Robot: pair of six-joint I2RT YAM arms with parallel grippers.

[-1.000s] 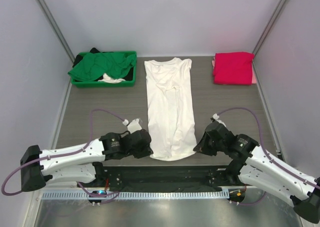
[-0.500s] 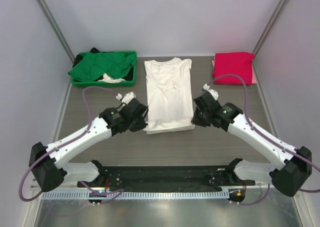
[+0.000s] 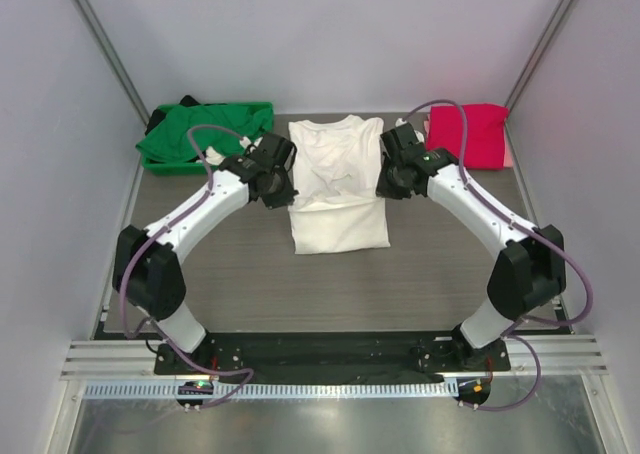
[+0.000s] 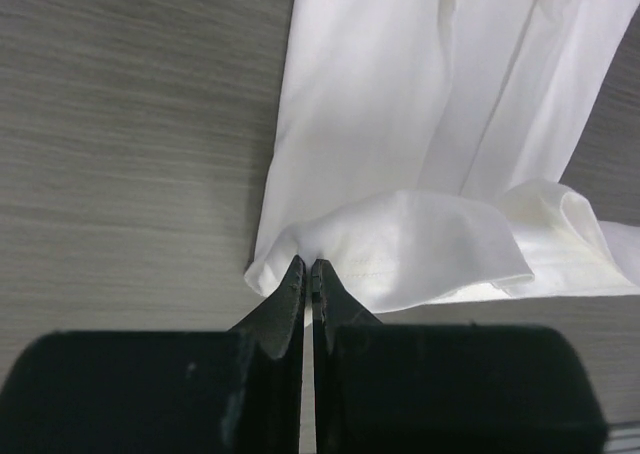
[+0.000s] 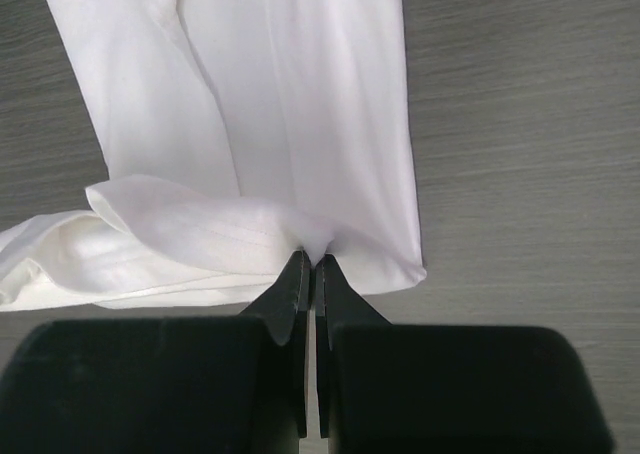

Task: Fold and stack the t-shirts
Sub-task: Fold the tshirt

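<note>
We have the white t-shirt [image 3: 340,224] half folded, our left gripper [image 4: 308,266] and right gripper [image 5: 310,258] each pinched shut on a hem corner held over its middle, with a folded pink-red tee [image 3: 467,134] just beyond the right gripper and a green tee [image 3: 200,134] lying unfolded off to the left gripper's outer side.

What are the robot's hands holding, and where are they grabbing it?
Both hold the white t-shirt: the left gripper and right gripper each pinch a side corner of its folded-over hem.
</note>
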